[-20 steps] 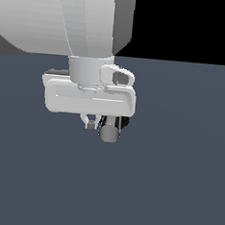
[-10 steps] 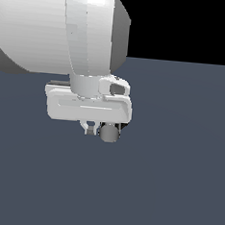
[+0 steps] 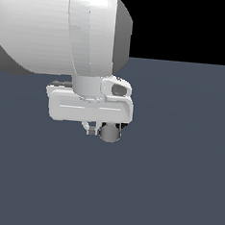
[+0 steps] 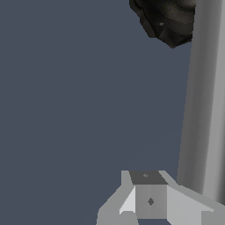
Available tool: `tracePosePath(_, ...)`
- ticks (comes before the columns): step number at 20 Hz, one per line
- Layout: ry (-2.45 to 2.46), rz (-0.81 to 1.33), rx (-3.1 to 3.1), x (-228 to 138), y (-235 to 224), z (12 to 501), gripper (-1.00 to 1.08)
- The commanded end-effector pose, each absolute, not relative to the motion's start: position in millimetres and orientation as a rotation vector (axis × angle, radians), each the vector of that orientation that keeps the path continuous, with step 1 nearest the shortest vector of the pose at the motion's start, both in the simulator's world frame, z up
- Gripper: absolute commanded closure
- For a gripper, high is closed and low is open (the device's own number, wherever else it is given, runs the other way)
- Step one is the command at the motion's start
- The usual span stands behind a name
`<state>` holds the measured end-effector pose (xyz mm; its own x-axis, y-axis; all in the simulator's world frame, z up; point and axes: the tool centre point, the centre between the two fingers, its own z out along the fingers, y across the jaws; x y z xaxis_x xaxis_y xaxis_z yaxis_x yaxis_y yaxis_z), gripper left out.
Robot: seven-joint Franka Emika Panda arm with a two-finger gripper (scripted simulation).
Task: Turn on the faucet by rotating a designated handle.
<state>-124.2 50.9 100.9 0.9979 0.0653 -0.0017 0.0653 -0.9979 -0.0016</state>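
Just under the big white hand (image 3: pixel 103 131) sits the grey handle (image 3: pixel 110 132), its round end facing us, right beside one fingertip (image 4: pixel 149 200); I cannot tell if the hand is clenched

In the exterior view the robot arm (image 3: pixel 59 27) fills the upper part toward the exterior view's left, and its hand (image 3: pixel 91 130) hangs directly below it, low over the table (image 3: pixel 176 178). The handle (image 3: pixel 110 133) shows its round end just under the hand's body, close beside the one visible fingertip (image 3: pixel 90 130), on the exterior view's right of it. In the wrist view the handle (image 4: pixel 204 101) runs alongside a finger (image 4: pixel 150 195), with the faucet (image 4: pixel 169 19) base at its far end.
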Motion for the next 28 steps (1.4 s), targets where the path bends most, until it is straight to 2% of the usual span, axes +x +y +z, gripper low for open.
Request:
tracePosePath(1,-0.072,0.000,-3.141,-121,30,101,1.08)
tracePosePath(28,-0.072,0.000,-3.141,-105,-104,101,1.08)
